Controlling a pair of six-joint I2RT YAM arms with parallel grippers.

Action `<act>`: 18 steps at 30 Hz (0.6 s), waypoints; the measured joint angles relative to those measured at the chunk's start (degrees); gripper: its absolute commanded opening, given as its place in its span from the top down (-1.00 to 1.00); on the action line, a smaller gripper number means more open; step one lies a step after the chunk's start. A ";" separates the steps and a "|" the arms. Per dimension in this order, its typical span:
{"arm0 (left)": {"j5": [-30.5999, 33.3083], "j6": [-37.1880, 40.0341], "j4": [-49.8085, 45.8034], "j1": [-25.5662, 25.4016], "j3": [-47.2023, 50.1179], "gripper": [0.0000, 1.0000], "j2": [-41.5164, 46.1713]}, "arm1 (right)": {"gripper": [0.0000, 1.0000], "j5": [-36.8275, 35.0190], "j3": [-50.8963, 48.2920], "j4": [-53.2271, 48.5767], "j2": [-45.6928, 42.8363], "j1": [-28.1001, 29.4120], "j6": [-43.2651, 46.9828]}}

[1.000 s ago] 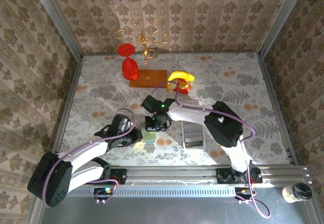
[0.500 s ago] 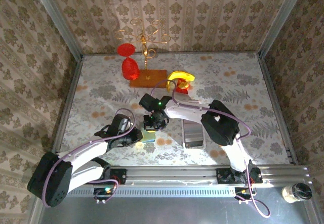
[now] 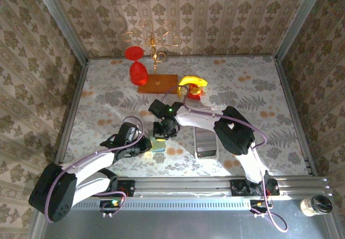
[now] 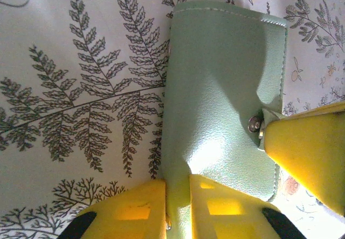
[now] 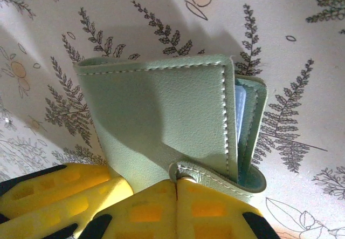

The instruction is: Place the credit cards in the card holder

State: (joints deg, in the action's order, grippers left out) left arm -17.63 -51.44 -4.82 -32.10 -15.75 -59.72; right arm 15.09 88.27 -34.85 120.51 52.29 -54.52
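left gripper (image 4: 178, 206) clamps the left edge of the card holder (image 4: 221, 82), lying on the table (image 3: 242, 88) between both arms. just beyond, right gripper (image 5: 176, 193) pinches its strap (image 5: 210, 175). blue card (image 5: 240, 112) looks tucked inside, so I'd guess only snapping shut is left

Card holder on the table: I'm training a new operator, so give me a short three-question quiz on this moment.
1. True or false: the card holder lies inside the tray.
2. The card tucked in the holder is: A red, B blue, C black.
3. Fill in: the right claw pinches the holder's ___.
Key: 1 false; 2 B; 3 tab.
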 measured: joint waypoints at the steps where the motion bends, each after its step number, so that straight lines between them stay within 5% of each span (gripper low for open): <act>1: 0.02 0.00 0.17 0.02 0.15 0.69 0.17 | 1.00 0.04 -0.72 1.14 -0.44 -0.02 -0.63; 11: 0.31 0.02 0.37 0.09 0.35 0.69 0.52 | 1.00 2.47 -1.88 5.25 -0.24 -0.94 -2.27; 18: -0.24 0.26 0.35 0.81 0.20 0.69 -0.35 | 1.00 2.19 4.31 -2.38 2.97 -0.85 2.14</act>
State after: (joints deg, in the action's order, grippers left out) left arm -17.87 -51.18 -4.47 -31.29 -15.55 -60.07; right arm 17.28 92.58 -37.23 123.48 51.44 -52.38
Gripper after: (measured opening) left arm 0.157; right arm 0.044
